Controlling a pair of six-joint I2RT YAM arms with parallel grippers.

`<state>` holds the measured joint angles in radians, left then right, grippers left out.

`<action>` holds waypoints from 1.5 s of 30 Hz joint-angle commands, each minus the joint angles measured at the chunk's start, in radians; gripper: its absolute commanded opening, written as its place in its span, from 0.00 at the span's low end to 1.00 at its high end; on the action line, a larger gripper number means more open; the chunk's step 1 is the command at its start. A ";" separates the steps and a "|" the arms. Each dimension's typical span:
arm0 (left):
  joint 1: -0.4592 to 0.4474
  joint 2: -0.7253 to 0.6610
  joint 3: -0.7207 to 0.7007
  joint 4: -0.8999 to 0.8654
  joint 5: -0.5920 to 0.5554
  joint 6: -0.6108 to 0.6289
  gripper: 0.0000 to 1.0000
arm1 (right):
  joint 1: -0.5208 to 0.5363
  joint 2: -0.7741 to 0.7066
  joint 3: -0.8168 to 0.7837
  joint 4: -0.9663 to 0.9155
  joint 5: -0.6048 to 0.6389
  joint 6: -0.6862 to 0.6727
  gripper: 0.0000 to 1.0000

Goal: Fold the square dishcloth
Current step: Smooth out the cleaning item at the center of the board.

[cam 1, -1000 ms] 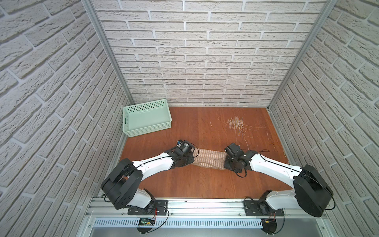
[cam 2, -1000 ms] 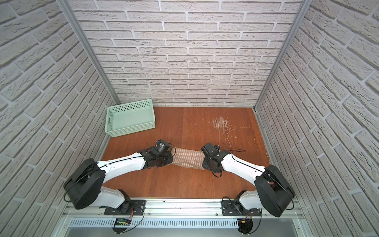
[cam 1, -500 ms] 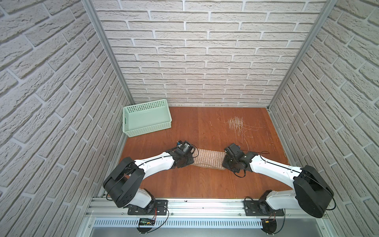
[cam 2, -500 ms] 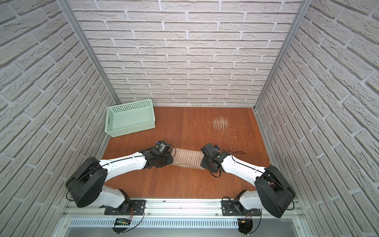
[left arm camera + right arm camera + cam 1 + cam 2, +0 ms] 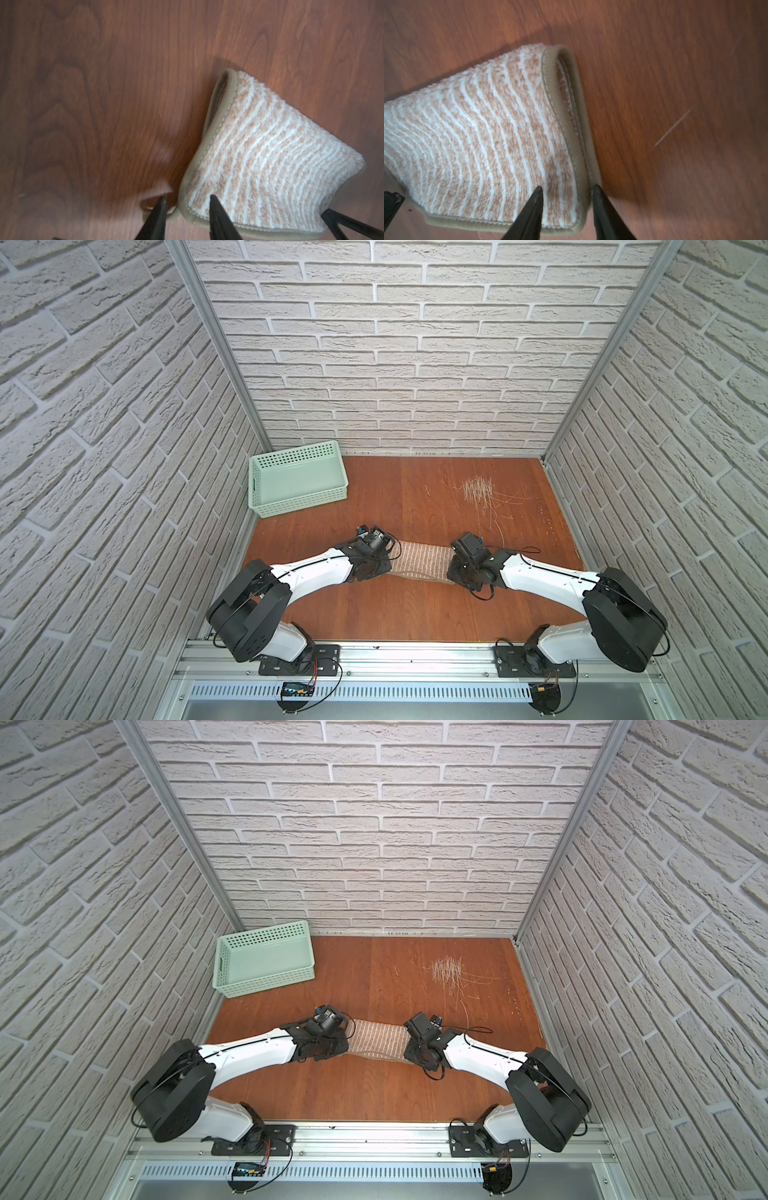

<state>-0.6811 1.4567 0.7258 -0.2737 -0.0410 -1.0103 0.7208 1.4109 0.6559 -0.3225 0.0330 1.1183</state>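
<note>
The square dishcloth (image 5: 419,560) (image 5: 376,1038), tan with white stripes and beige edging, lies folded double as a strip on the wooden floor between my two grippers. My left gripper (image 5: 187,198) is open over the cloth's (image 5: 270,155) near corner. One fingertip (image 5: 212,199) is over the stripes, the other over the small corner loop (image 5: 149,204). My right gripper (image 5: 566,187) is open too and straddles the opposite corner of the cloth (image 5: 488,135), where both beige edges are stacked. In both top views the wrists (image 5: 374,560) (image 5: 467,568) hide the fingers.
A mint-green basket (image 5: 297,479) (image 5: 264,959) stands at the back left by the wall. Pale scratch marks (image 5: 478,489) mark the floor at the back right. Brick-pattern walls close in three sides. A metal rail (image 5: 415,659) with both arm bases runs along the front.
Both wrists have shifted only slightly at the cloth's two ends. The cloth lies in the same place, folded as before.
</note>
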 commanded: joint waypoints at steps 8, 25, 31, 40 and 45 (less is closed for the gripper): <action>-0.003 0.045 0.026 0.040 0.008 0.013 0.29 | 0.014 0.035 -0.029 0.046 0.021 0.025 0.33; -0.003 -0.013 0.024 -0.004 -0.034 0.017 0.04 | 0.014 -0.036 0.030 -0.090 0.094 -0.041 0.14; -0.003 -0.022 0.037 -0.002 -0.032 0.019 0.00 | 0.014 -0.061 0.047 -0.119 0.111 -0.061 0.12; -0.005 -0.031 0.073 0.007 -0.022 0.035 0.00 | 0.014 -0.040 0.086 -0.146 0.112 -0.089 0.18; -0.007 -0.025 0.071 0.010 -0.020 0.032 0.00 | 0.014 -0.025 0.084 -0.139 0.112 -0.089 0.10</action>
<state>-0.6823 1.4445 0.7841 -0.2649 -0.0536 -0.9882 0.7265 1.3758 0.7254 -0.4431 0.1242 1.0393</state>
